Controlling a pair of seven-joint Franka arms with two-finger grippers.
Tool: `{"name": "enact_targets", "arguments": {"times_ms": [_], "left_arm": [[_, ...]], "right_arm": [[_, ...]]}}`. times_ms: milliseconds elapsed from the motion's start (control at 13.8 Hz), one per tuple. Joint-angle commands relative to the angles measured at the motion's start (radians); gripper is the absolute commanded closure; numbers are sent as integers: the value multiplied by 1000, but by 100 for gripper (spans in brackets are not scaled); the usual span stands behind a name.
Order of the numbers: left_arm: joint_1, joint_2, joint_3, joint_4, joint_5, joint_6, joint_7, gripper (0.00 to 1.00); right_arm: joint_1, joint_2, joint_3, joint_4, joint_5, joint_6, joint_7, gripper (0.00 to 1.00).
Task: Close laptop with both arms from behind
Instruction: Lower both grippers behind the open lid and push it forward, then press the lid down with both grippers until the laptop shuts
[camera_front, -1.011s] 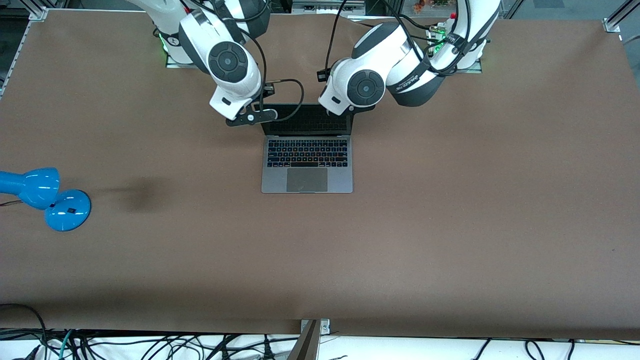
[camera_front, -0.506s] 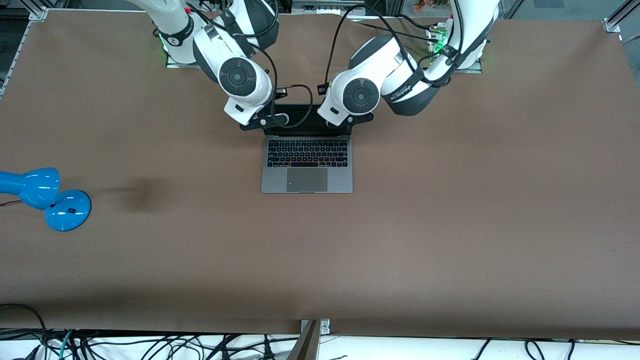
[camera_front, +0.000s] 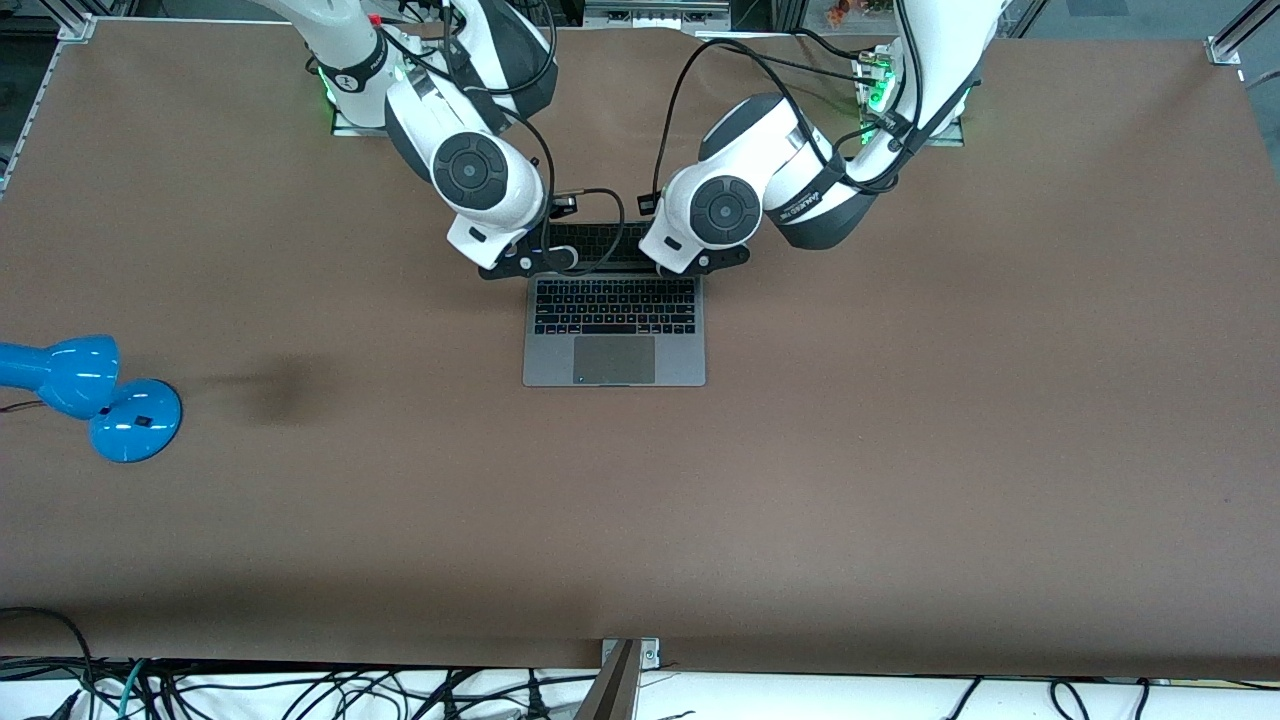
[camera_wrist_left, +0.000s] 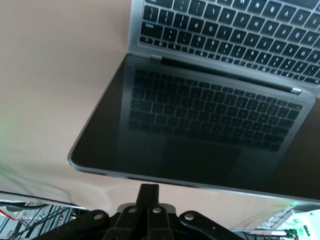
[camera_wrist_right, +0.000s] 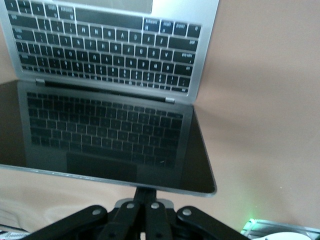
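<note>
The space-grey laptop (camera_front: 614, 345) lies in the middle of the table, its lid (camera_front: 598, 238) raised and tilted over the keyboard. My right gripper (camera_front: 520, 262) is at the lid's corner toward the right arm's end. My left gripper (camera_front: 705, 258) is at the other corner. In the left wrist view the gripper (camera_wrist_left: 149, 191) is shut and empty, just short of the lid's top edge, and the dark screen (camera_wrist_left: 200, 135) mirrors the keyboard (camera_wrist_left: 235, 30). In the right wrist view the shut gripper (camera_wrist_right: 148, 192) meets the lid's edge, which hides its tips; the screen (camera_wrist_right: 100, 140) stands over the keyboard (camera_wrist_right: 105, 50).
A blue desk lamp (camera_front: 100, 395) stands toward the right arm's end of the table, with a dark patch (camera_front: 285, 390) on the brown cover beside it. Cables (camera_front: 300, 690) hang along the table edge nearest the camera. Both arm bases stand at the table's edge farthest from the camera.
Both grippers have moved toward the front camera with the lid's top edge. The lid has tipped farther over the keyboard and less of the screen shows from above.
</note>
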Motion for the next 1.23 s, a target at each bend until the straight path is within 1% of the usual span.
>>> {"name": "enact_targets", "arguments": {"times_ms": [0,144,289,433,722,939,1156], "left_arm": [[2,44,-5,60,42,1,-3,100],[4,59,0,74,59,1,-3,100],[2,69,29,85,59,3,-2,100],[2,104,29,138,81,1,-3,100],[2,173,32,201,118,3,-8,100],[-2,181,60,208,116,22,-3,100],[-6,208,69,231,116,36,-3,100]], "right_arm": [[-20,54,-5,76,-23,-3,-5,100],[-23,81,-8,111,-38,-3,-5,100],[-31,103,-9,136,-38,-3,-5,100],[-35,123,-9,151,-51,8,-5,100],[-36,169,-9,160,-77,54,-5,100],[-36,207,-9,197,-94,57,-5,100],[-43,241,-14,225,-115,57,-5,100]]}}
